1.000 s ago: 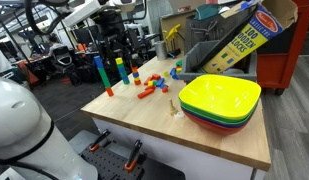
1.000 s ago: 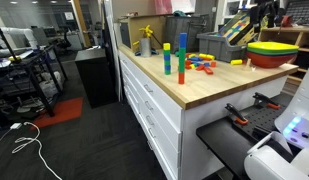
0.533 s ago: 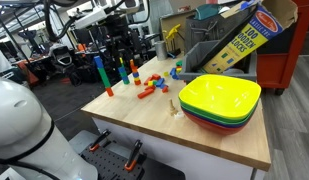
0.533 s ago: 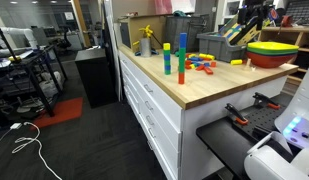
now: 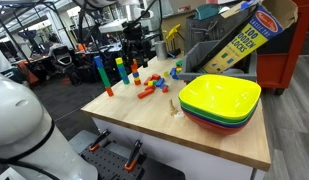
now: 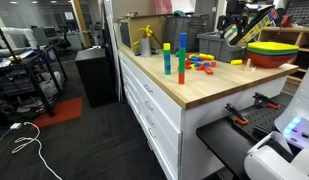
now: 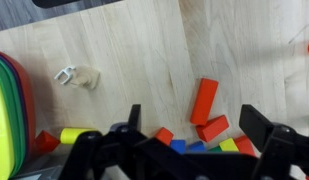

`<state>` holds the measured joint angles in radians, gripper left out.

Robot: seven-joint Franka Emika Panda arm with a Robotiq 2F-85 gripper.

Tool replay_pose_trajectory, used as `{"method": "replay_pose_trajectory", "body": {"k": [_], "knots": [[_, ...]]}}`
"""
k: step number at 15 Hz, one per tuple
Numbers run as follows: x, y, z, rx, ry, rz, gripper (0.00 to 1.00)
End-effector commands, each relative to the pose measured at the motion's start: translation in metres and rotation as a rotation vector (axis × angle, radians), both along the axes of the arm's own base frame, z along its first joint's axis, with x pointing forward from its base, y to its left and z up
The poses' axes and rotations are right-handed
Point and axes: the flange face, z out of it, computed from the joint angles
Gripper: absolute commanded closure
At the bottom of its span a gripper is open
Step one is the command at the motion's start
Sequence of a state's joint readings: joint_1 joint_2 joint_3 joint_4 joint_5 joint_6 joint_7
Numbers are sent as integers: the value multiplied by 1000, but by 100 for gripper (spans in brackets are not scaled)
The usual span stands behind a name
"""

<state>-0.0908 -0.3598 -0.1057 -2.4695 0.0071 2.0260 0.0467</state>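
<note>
looking first at a long pale wooden counter (image 5: 144,120), bearing the blocks and bowls in both exterior views. finding next a tilted cardboard box (image 5: 244,35) leaning up at the back, printed with the words wood blocks. seeing a stack of bowls (image 5: 219,100) sitting on the counter in front of that box, yellow on top with green and red rims beneath, and showing again as curved edges at the left border of the wrist view. spotting the claw (image 5: 137,58) hanging above the middle of the counter, jaws spread wide and gripping nothing, pointing down at the loose blocks (image 5: 149,88). noting in the wrist view the two dark fingers (image 7: 264,145) standing well apart along the bottom edge, with red, orange, blue and yellow loose blocks lying on the wood between and just above them. picking out a tall tower (image 5: 98,72) of blue and green blocks standing upright near the counter's edge, with a shorter tower (image 5: 121,68) just beside it, both apart from the claw. ending with a small white clip (image 7: 66,75) touching a beige piece (image 7: 87,77), lying near the bowls.
</note>
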Motion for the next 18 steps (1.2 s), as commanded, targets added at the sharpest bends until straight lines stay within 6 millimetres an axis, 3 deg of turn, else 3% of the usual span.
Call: {"method": "replay_pose_trajectory", "body": {"k": [1,5,9,13,15,18], "knots": [[37,-11,-12,-8,5,-53,0],[68,-19,-24,-32,1,-72,0],[82,-32,-45,-51,22,-109,0],[86,-57,-63,-112,64,-149,0],[79,-50,-65,-94,69,-123,0],[83,-57,-64,-100,67,-130,0]]}}
